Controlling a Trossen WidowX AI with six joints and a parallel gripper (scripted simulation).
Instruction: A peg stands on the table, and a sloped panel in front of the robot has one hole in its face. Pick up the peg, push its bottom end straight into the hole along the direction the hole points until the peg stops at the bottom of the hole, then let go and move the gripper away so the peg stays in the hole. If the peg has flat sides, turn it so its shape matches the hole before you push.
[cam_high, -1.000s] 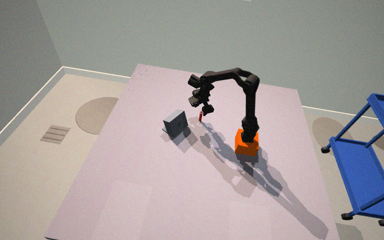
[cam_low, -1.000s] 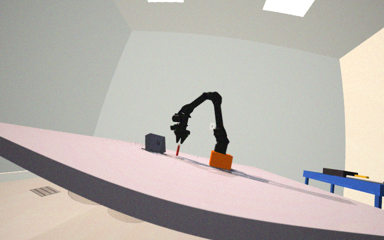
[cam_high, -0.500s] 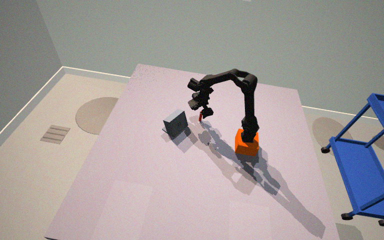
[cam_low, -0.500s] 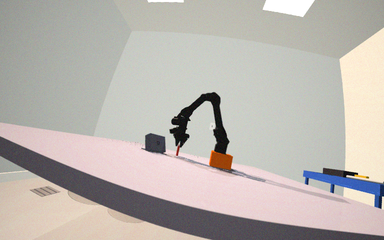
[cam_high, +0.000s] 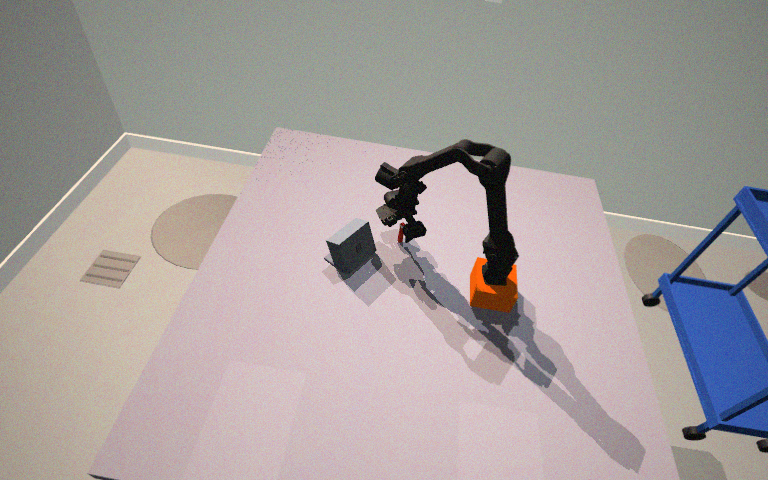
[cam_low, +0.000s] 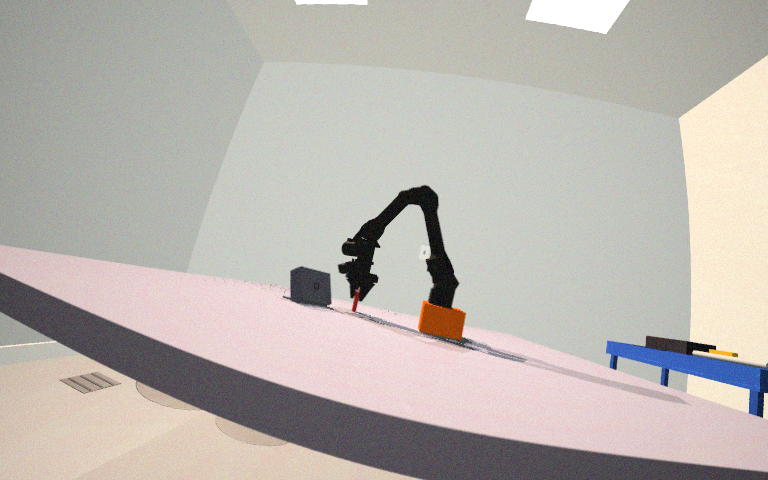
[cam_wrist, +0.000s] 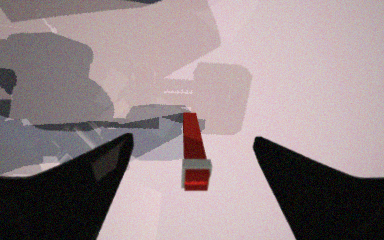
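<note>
Red peg (cam_wrist: 195, 150) upright btwn wide-open gripper (cam_wrist: 192, 160) fingers, untouched.

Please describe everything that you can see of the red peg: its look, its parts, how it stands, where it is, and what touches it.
The red peg is a slim bar with flat sides and a square cross-section. A pale grey band runs around it just below its top end. It stands upright on the pink table, beside the grey sloped panel and apart from it. The open gripper is above it, one dark finger on each side, and neither touches it. Only the table touches the peg.
</note>
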